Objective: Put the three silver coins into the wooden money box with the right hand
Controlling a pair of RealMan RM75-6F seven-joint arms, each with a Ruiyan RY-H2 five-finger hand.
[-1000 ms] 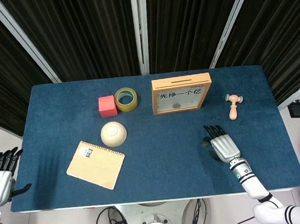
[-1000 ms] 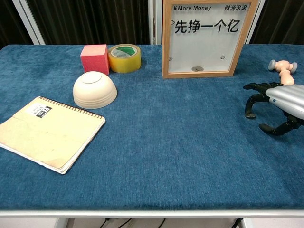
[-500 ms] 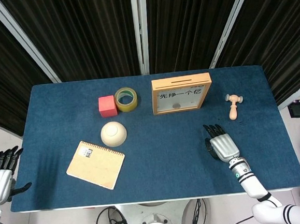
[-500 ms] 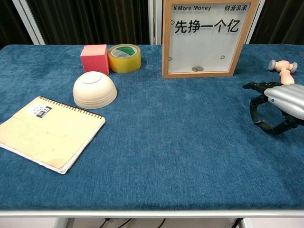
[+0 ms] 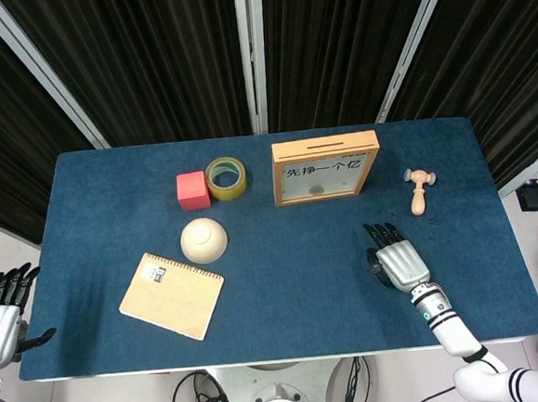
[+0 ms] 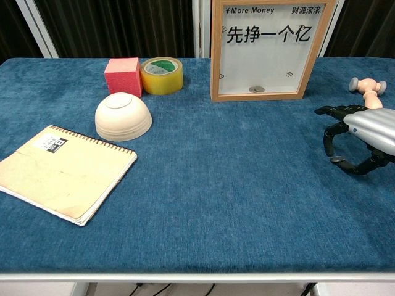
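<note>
The wooden money box [image 5: 325, 167] [image 6: 271, 49] stands upright at the back of the blue table, with silver coins [image 6: 256, 89] lying at the bottom behind its clear front. My right hand [image 5: 400, 261] [image 6: 364, 132] hovers palm down near the table's right side, in front and to the right of the box. Its thumb and a finger curl together just above the cloth and pinch a small silver coin [image 6: 337, 159]. My left hand [image 5: 0, 315] hangs beyond the table's left edge, fingers spread and holding nothing.
A red cube [image 5: 192, 190], a yellow tape roll [image 5: 225, 178], an upturned cream bowl [image 5: 204, 240] and a spiral notebook [image 5: 171, 294] occupy the left half. A small wooden mallet [image 5: 420, 189] [image 6: 368, 89] lies just behind my right hand.
The right hand's thumb and finger, apart a second ago, have closed together on the coin at the cloth. The left hand has stayed put.
</note>
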